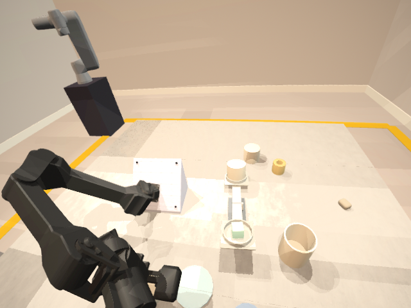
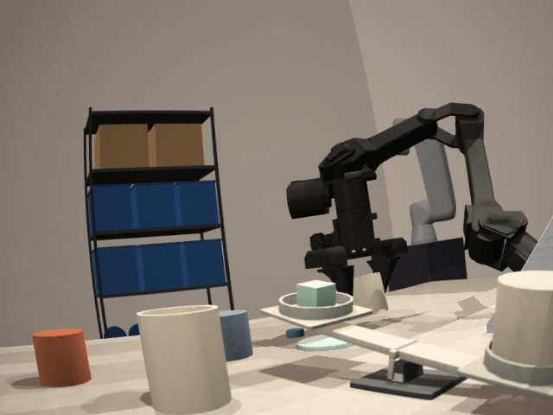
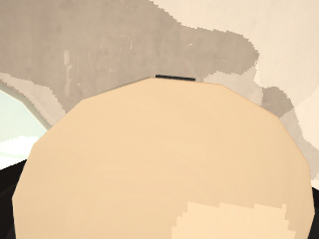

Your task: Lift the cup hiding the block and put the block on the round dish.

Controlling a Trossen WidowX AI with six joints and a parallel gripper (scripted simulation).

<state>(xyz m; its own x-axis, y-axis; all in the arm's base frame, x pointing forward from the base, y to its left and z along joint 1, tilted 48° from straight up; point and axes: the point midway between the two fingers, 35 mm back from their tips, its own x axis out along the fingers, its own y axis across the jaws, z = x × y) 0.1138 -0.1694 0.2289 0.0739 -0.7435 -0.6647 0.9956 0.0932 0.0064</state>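
Note:
My gripper (image 1: 153,287) (image 2: 364,285) is shut on a beige cup (image 3: 159,159), held low and slightly tilted beside the pale green round dish (image 1: 196,286) (image 2: 322,342) (image 3: 15,117), not over it. Whether the cup touches the table, I cannot tell. The mint-green block (image 1: 237,230) (image 2: 314,295) sits uncovered inside the ring on the raised near end of the balance (image 1: 236,195) (image 2: 357,341). The other beige cup (image 1: 236,171) (image 2: 522,316) stands upright on the lowered far end. The dish holds nothing that I can see.
A large open cup (image 1: 297,246) (image 2: 178,361) stands right of the balance. A blue cylinder (image 2: 238,335) and small blue disc (image 2: 295,333) are near the dish. A white sloped panel (image 1: 172,185) stands left. A beige cylinder (image 1: 251,154) and yellow ring (image 1: 278,168) are behind.

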